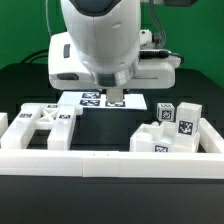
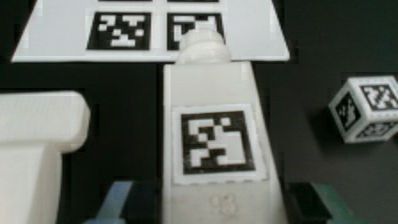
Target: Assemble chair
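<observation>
1 white blocky plastic chair post (image 2: pixel 215 100), tagged: judged light, rigid, slick; taken across flat sides. Two-finger gripper (image 2: pixel 221 203) closed on it.

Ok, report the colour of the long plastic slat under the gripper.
White slat, black-and-white tag; wrist view.

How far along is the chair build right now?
Done: one post looks joined to the seat block; the X-braced frame lies loose on the opposite side. In hand: the closed hand grips a long tagged piece near the marker board. Left: apparently, joining the held post, the X-braced frame and the rest.
</observation>
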`<state>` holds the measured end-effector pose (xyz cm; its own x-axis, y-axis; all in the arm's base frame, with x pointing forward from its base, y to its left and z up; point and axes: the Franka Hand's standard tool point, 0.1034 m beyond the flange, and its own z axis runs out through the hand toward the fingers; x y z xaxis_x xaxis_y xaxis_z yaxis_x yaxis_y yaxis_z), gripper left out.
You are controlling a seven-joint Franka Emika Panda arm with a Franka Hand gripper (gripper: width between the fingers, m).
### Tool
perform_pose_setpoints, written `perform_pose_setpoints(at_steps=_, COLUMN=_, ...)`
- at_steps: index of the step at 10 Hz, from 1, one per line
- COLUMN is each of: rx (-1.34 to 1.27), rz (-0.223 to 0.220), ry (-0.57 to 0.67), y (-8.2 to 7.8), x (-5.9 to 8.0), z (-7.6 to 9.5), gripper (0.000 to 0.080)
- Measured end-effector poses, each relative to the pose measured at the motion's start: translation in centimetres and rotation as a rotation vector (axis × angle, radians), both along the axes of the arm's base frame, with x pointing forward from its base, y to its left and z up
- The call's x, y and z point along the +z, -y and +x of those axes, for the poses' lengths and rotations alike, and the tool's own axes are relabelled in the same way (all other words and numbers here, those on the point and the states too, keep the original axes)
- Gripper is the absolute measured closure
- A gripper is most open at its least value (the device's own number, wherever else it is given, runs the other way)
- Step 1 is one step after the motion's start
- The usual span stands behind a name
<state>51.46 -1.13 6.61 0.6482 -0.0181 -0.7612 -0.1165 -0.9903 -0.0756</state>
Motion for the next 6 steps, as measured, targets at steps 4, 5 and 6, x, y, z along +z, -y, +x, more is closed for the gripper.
perform_pose_setpoints(at_steps=4, rx=-0.021, rz=-0.033, ry=0.213, y=-1.0, x=2.9, z=2.7, gripper=0.0512)
perform_pose_setpoints(at_steps=5, rx=-0.018, rz=-0.041, ry=0.317, y=-1.2, x=3.7, z=4.4, gripper=0.0512)
perform_pose_setpoints(at_steps=6, rx=-0.025, rz=-0.060, ry=0.447, y=-1.0, x=3.5, z=5.1, gripper=0.0512)
